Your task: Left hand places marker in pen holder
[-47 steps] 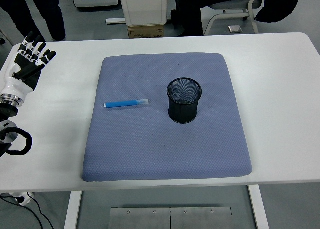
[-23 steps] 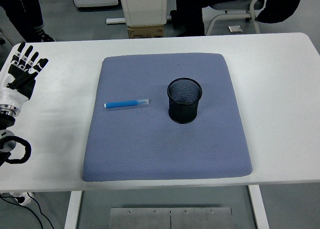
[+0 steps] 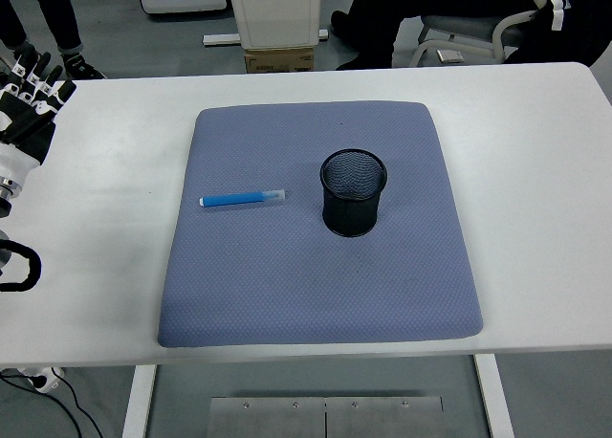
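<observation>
While the fingers (image 3: 38, 79) of the left hand (image 3: 24, 113) are stretched out and hold nothing, the blue marker (image 3: 242, 199) lies flat on the grey-blue mat (image 3: 316, 295), just left of the black mesh pen holder (image 3: 353, 191). The reach seems not begun; next the hand must cross the bench (image 3: 535, 170) to the marker. Its arm is cut by the left edge, and the right hand is not visible.

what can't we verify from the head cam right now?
- Left hand: at the left edge, forearm partly cut off; fingers spread, holding nothing.
- Right hand: out of view.
- Pen holder: its bottom is too dark behind the mesh to tell if anything lies inside.
- Marker: too small to read print or tell whether the pale end is a cap.
</observation>
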You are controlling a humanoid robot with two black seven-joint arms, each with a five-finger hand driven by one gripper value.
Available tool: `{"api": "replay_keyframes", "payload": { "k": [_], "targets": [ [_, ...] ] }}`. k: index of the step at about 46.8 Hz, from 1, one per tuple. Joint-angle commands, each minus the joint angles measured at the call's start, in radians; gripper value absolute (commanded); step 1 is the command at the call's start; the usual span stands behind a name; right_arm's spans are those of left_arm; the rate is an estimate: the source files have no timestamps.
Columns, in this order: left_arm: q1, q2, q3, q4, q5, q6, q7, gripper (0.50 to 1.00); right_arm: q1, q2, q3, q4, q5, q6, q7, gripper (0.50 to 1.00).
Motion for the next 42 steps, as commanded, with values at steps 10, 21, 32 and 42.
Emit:
{"api": "replay_keyframes", "payload": {
  "k": [10, 21, 32, 42],
  "targets": [
    [-0.233, 0.083, 0.326, -0.011, -0.007, 0.004, 0.0, 1.0, 0.001, 0.0, 0.0, 0.001, 0.0, 0.0, 0.0, 1.0],
    [-0.486, 0.048, 0.768, -0.024, -0.029, 0.062, 0.0, 1.0, 0.0, 0.0, 0.0, 0.001, 0.0, 0.0, 0.0, 1.0],
    [-0.669, -0.063, 1.15, -0.029, -0.003, 0.059, 0.0, 1.0, 0.001, 0.0, 0.0, 0.0, 0.0, 0.0, 0.0, 1.0],
    [-0.721, -0.144, 1.288, -0.095, 0.204, 0.059, 0.0, 1.0, 0.001, 0.0, 0.0, 0.001, 0.0, -0.001, 0.0, 1.0]
  ]
}}
